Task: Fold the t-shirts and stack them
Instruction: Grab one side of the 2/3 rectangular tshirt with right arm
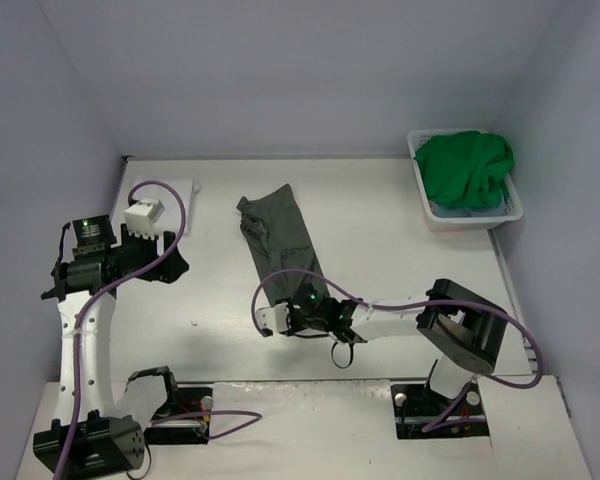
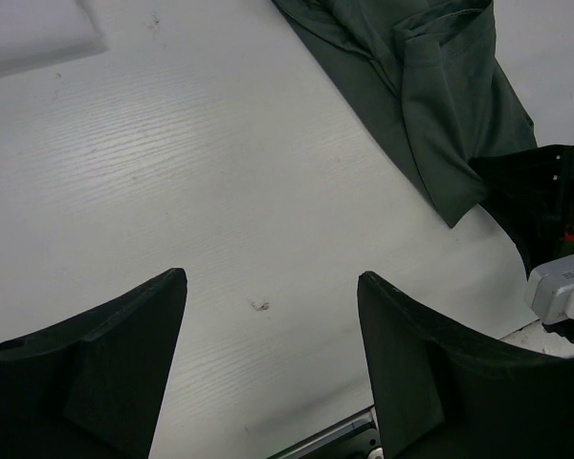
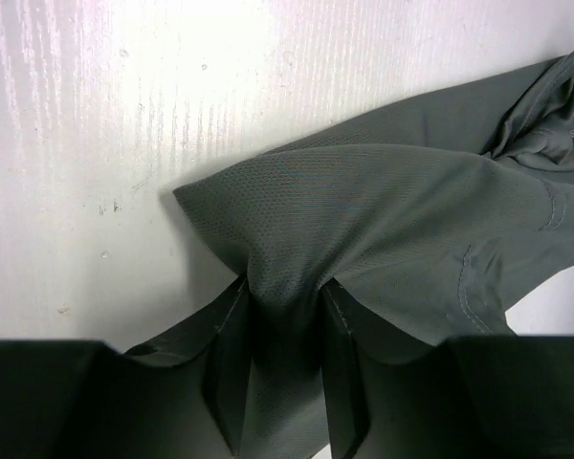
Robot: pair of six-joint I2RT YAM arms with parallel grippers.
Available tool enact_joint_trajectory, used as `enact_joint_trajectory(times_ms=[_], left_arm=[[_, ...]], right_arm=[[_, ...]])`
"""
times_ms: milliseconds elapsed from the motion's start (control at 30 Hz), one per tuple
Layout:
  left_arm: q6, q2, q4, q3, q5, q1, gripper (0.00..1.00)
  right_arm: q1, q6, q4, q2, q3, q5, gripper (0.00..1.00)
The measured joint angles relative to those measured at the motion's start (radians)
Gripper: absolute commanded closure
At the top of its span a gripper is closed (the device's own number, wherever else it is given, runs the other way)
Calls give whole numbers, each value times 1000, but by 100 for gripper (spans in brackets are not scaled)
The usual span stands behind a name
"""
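Your right gripper (image 3: 285, 296) is clamped on the near end of the dark grey shirt (image 1: 280, 235). In the wrist view the two fingers have a ridge of that mesh cloth bunched up between them, so it's a real pinch, not just a touch.

For the fold, I'd lift only enough for the end to clear the table (image 1: 400, 250), then carry it toward the far end along the shirt's own line. It lies slanted, so if you pull straight away from the bases the edges probably won't meet square. I can't tell from the wrist view how many layers you've caught, so go slow and watch for a lower layer peeling off.

Your left gripper (image 2: 270, 287) hangs with its jaws apart over bare table, holding nothing. It could come over and pin the middle of the shirt to give you a crease line.

As for where things are, the grey shirt is a long narrow strip mid-table, running from far-left to near-right, with its near end in the right gripper. The left gripper is well apart from it, off to the left. The green shirt (image 1: 465, 168) is heaped in the laundry basket (image 1: 515, 212) at the far right corner. What looks like the white shirt (image 1: 180, 188) lies flat at the far left.
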Motion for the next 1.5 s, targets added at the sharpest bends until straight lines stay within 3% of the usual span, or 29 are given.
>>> enact_joint_trajectory(times_ms=[100,167,233,667,1000,1200,1333,1367,1467,1500], left_arm=[[0,3,0,0,0,1,33],[0,4,0,0,0,2,33],[0,4,0,0,0,2,34],[0,20,1,0,26,2,33],[37,242,17,65,0,-153,33],[44,330,166,73,0,-220,33],[43,484,278,139,-13,-298,34],[41,538,309,162,-22,-316,35],[19,696,385,230,-42,-356,52],[13,745,396,259,-47,-365,61]], right_arm=[[-3,-5,-32,11,23,-5,80],[-3,-12,-63,11,32,-12,93],[-5,-22,-111,10,48,-22,100],[-35,-53,-632,-119,293,-200,100],[-113,-119,-834,-143,404,-332,100],[-158,-164,-895,-109,473,-383,100],[-158,-184,-918,-71,486,-400,100],[-158,-188,-925,-59,491,-404,100],[-161,-192,-936,-26,513,-414,100],[-163,-192,-936,-19,520,-418,100]])
